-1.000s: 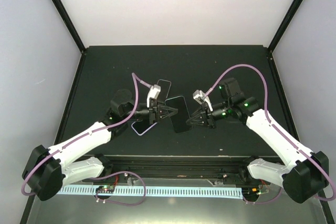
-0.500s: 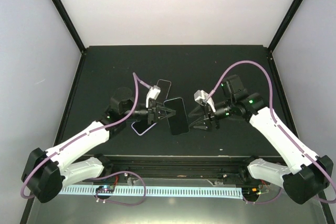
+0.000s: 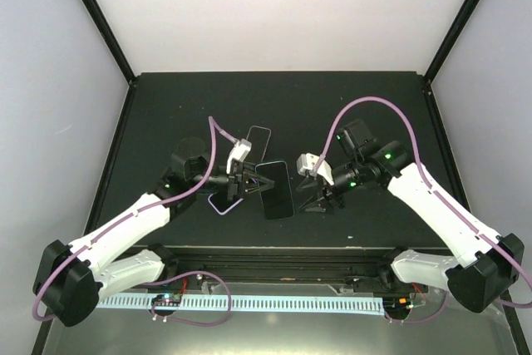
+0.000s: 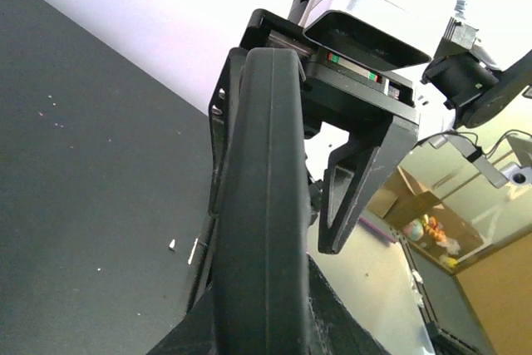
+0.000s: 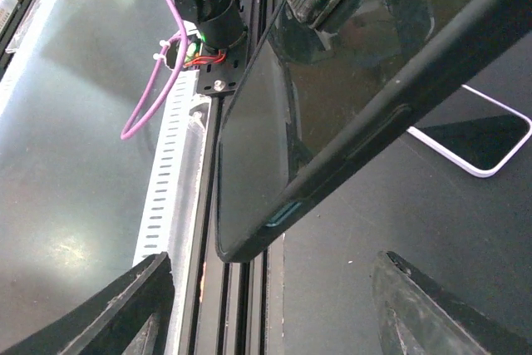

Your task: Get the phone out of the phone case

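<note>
Two pincers work: our left pincer (image 3: 252, 182) grips the phone case (image 3: 277, 192); our right pincer (image 3: 306, 193) hangs released beside it; we should peel one corner slowly.

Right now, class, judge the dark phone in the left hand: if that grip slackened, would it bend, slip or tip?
Probably stiff: the dark phone juts from the left hand by one edge without sagging. Its face gleams in the right wrist view, so likely slippery. With the open right hand apart from it, it might pivot downward.
</note>
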